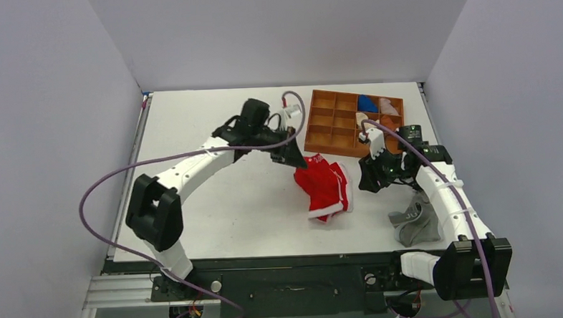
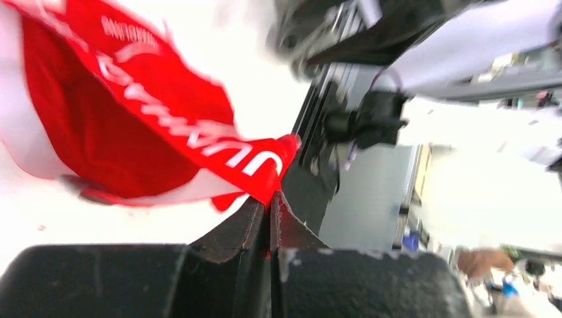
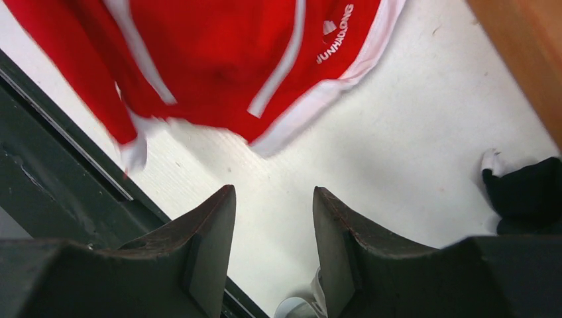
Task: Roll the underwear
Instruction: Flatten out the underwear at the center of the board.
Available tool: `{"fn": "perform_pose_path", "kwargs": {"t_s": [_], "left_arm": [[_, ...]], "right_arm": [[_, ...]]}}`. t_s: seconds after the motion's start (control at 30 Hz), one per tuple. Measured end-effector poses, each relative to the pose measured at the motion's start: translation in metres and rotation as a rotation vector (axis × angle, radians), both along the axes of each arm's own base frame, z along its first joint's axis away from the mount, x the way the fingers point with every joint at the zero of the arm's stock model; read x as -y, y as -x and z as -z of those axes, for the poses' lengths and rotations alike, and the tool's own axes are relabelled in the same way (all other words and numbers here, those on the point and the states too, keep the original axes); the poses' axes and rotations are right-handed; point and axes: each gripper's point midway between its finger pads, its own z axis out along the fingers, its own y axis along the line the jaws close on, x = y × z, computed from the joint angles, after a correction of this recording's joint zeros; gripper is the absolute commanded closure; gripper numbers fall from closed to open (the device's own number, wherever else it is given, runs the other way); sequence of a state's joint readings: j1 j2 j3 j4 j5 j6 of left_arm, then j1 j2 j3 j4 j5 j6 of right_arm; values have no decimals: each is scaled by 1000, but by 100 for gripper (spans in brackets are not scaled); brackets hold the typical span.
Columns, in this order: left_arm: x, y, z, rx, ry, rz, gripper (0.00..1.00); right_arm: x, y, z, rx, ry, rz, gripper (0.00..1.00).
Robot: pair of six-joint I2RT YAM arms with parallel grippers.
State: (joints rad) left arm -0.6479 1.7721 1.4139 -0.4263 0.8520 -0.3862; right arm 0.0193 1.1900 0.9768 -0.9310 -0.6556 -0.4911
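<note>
White worktop (image 1: 216,205) boxed in by pale walls (image 1: 273,30). The red underwear (image 1: 324,189) is found right of the worktop's centre, just in front of the wooden compartment tray (image 1: 327,125) that is set toward the far right corner. The garment is bunched, not spread flat. The white-lettered waistband is seen in the left wrist view (image 2: 132,112) and the white trim in the right wrist view (image 3: 219,59).

The left pincer (image 1: 291,156) is closed on one tip of the waistband, with only a small bit of cloth pinched between the jaws (image 2: 270,199). The right pincer (image 1: 371,178) is held moderately open and empty, with bare worktop between its fingers (image 3: 273,195) and the underwear just ahead of them.

Risks, as judged:
- So little cloth is gripped that the corner could be pulled out under any tug.
- Nothing pins the opposite side, so the garment would likely be dragged across the worktop rather than rolled.
- A roll started from crumpled cloth would come out lopsided or loose. Flattening is needed first.
- The tray lies close on the far side, so it could be knocked by a far-side sweep of the left pincer.
- A grey garment (image 1: 414,221) lies under the right arm near the right edge, and a black garment (image 3: 523,195) lies beside the right pincer. Either could be snagged or grabbed by mistake.
</note>
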Motion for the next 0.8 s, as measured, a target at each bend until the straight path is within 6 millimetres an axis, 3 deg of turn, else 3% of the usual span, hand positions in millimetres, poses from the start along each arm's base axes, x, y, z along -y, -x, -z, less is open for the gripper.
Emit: {"fn": "perform_pose_path", "kwargs": {"t_s": [0.13, 0.23, 0.3, 0.57, 0.8], "left_arm": [[-8, -34, -80, 105, 168, -132, 100], [-4, -40, -117, 138, 241, -173, 100], [0, -44, -131, 145, 266, -198, 100], [0, -60, -129, 100, 243, -319, 100], [5, -78, -126, 53, 228, -400, 100]], "right_arm": [[-6, -10, -23, 46, -30, -22, 54], [-14, -19, -39, 80, -53, -54, 52], [-23, -22, -46, 91, -64, -89, 51], [-76, -16, -67, 78, -157, -252, 45], [-103, -41, -84, 121, -278, -196, 44]]}}
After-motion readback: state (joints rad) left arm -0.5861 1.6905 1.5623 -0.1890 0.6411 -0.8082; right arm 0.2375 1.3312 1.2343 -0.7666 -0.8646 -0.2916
